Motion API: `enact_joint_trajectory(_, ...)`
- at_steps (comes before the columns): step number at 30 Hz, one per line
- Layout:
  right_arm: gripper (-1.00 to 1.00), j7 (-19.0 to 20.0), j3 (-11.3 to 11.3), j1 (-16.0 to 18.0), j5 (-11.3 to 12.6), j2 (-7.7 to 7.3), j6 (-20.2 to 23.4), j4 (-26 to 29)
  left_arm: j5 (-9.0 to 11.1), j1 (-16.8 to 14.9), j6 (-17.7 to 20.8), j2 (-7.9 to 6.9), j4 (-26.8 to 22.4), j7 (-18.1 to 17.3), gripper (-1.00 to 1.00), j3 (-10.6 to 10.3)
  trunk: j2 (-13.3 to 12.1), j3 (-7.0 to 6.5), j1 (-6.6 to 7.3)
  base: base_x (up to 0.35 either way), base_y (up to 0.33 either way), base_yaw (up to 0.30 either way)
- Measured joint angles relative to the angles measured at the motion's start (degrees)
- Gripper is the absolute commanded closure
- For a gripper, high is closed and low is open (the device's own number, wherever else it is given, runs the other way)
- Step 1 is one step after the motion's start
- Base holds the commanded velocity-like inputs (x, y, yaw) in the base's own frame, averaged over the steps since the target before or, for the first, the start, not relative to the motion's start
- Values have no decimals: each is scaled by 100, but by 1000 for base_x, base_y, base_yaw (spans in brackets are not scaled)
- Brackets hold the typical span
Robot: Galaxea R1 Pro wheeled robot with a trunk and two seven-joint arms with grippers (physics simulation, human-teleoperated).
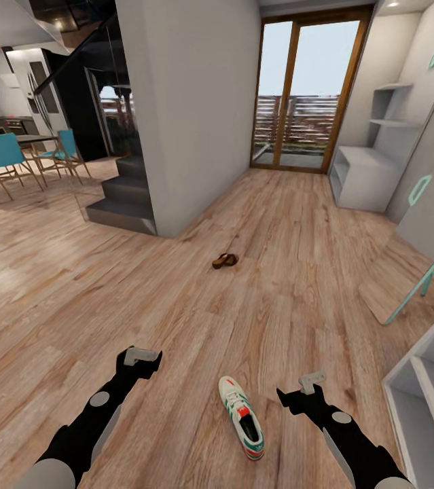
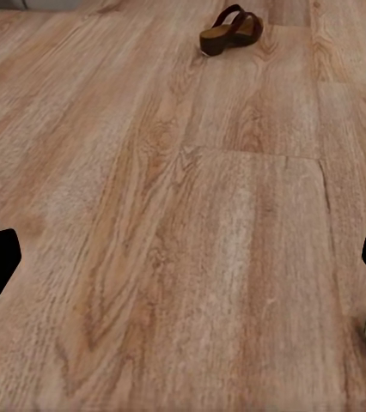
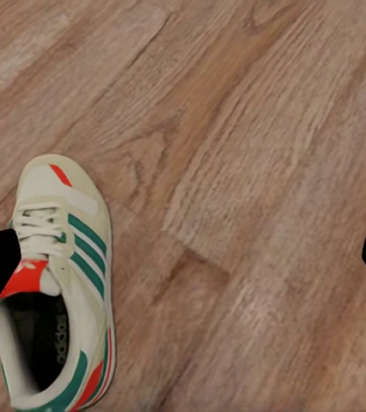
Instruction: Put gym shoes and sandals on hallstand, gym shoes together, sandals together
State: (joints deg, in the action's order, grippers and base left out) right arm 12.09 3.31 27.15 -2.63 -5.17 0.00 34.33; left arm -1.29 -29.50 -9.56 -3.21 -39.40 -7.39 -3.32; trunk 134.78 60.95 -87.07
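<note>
While both grippers hover empty, jaws spread wide, one gym shoe lies on the corridor floor between them.
Left gripper, right gripper: shoe likely light, soft-sided; best gripped across heel collar. A sandal lies farther ahead.

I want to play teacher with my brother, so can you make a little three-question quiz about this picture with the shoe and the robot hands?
1. True or false: the sneaker lies on the floor, between the left gripper and the right gripper.
2. What lies farther down the corridor? A) sandal B) ball C) book
3. Fill in: both grippers are ____.

Key: 1 true. 2 A, the sandal. 3 open, holding nothing.
</note>
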Motion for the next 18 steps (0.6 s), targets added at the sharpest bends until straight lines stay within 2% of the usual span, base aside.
enact_joint_trajectory(18,-100,0,0,0,0,2,0,-9,2,0,0,3,2,0,-100,6,722,323,-395,0,0,0)
